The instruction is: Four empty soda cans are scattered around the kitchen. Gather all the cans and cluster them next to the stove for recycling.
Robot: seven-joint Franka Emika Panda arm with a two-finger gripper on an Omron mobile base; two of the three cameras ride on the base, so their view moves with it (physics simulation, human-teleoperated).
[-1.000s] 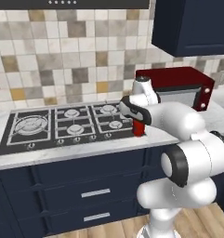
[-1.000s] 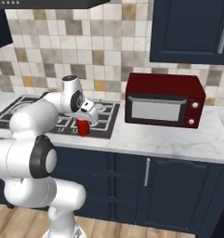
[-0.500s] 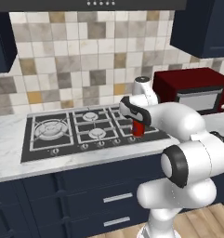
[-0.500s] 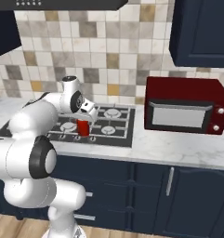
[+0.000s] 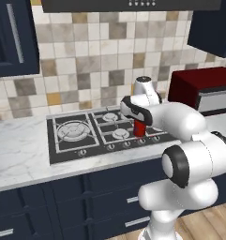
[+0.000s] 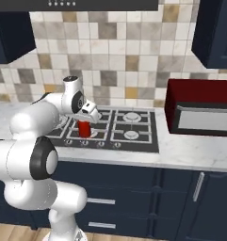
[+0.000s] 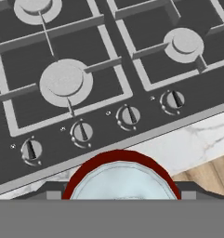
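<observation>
Claw (image 6: 85,123) clamped on red soda can (image 6: 84,128) (silvery top) above the stove (image 5: 81,136)

Red can (image 7: 121,179) lower half hidden by gripper body; pincer (image 5: 139,123) fingertips hidden behind wrist

- The soda can (image 6: 85,127) hangs over the stove's (image 6: 129,126) front edge, above the knobs (image 7: 129,115).
- The microwave (image 6: 202,113) stands right of the stove.
- The tile wall (image 6: 110,61) rises behind the stove.
</observation>
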